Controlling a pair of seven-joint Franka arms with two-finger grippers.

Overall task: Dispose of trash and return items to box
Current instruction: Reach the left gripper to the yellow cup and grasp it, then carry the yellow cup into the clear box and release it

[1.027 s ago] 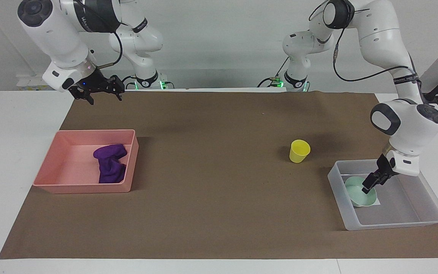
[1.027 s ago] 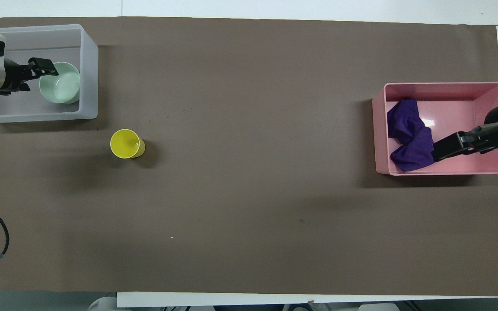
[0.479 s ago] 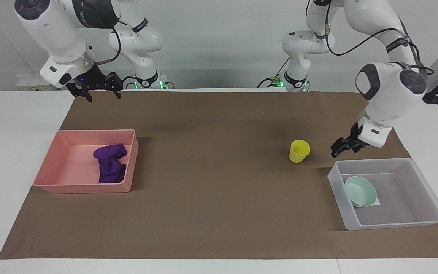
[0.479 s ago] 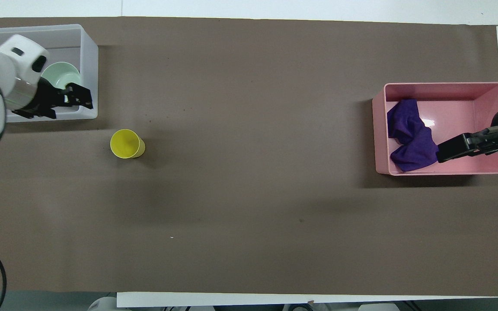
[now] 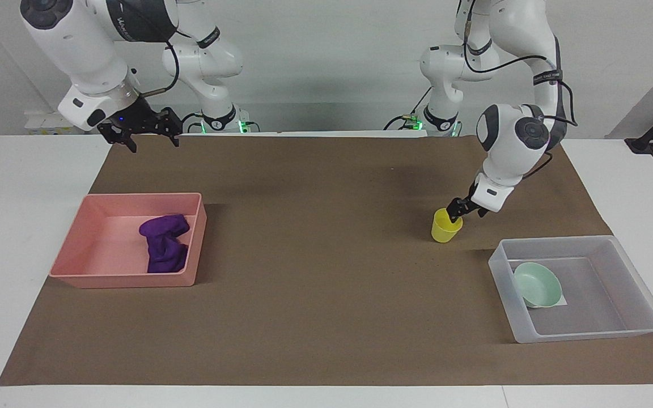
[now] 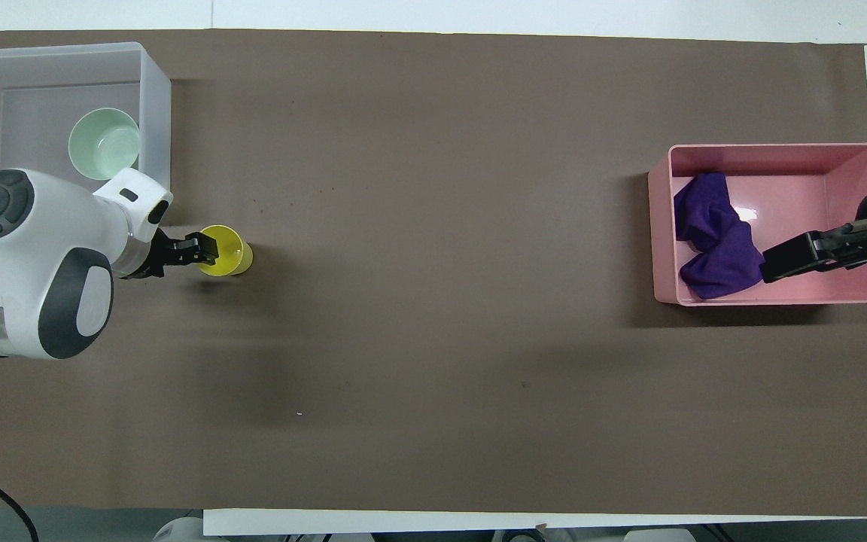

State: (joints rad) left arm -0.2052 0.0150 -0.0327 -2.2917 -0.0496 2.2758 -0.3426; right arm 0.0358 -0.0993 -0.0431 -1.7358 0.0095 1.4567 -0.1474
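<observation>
- Since a second ago the left arm has swung away from the clear box (image 5: 632, 249), and the left gripper (image 5: 456, 212) has come down from the box to the rim of the yellow cup (image 5: 446, 225) on the bench (image 5: 326, 317).
- Largest of the things, the brown-covered bench carries a container at each end: the pink bin (image 5: 71, 249) toward the right arm's end, the clear box toward the left arm's end.
- Inside the pink bin lies the purple rag (image 5: 163, 249), crumpled in the corner farthest from the right arm's end; it has not moved, so the trash part looks done.
- On the floor of the clear box rests the green bowl (image 5: 538, 285), which a second ago had the left fingers at its rim and now lies free, so one item is back home.
- Standing upright on the bench, the yellow cup is near the box, a little nearer to the robots than it, and has not shifted.
- One of the left fingers (image 6: 202, 249) reaches over the cup's rim in the overhead view; they are still parted, not yet pinching the wall.
- High over the pink bin, the right gripper (image 5: 147, 128) waits, fingers spread and empty, barely moved.
- My judgement: the cup is the last item out, and the next step is to pinch its rim and carry it into the box beside the bowl.
</observation>
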